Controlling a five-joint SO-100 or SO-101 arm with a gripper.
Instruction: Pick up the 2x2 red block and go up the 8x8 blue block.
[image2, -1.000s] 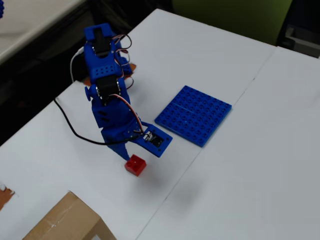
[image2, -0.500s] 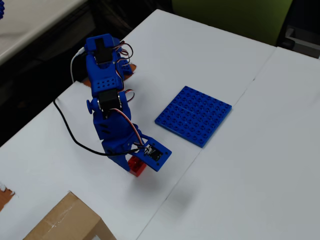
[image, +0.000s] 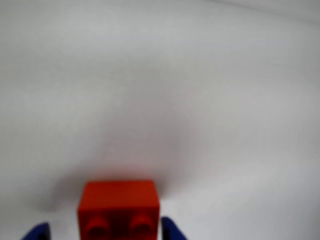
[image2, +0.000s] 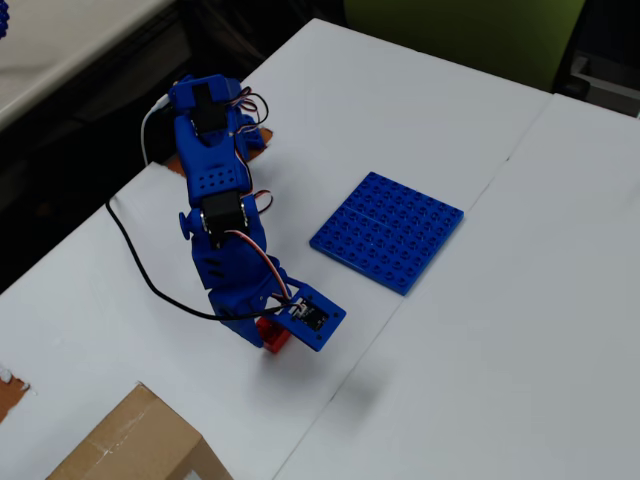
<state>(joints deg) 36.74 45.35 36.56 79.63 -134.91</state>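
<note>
The blue two-finger gripper (image: 105, 235) stands spread, a fingertip either side of the small red plastic studded brick (image: 119, 206), lined up to clamp it. The brick sits on the white table (image2: 480, 330), nothing squeezed yet; the flat blue studded baseplate (image2: 388, 230) waits well apart.

Overhead view: looking down at an angle from high above, taking in the white table (image2: 480, 330), the arm (image2: 215, 215) and the 8x8 blue block (image2: 388, 229).
Wrist view: riding low, sitting very close to the tabletop, facing down, blurred.
Shared: both are showing the 2x2 red block (image: 119, 207) (image2: 272, 337) and the table around it.
</note>
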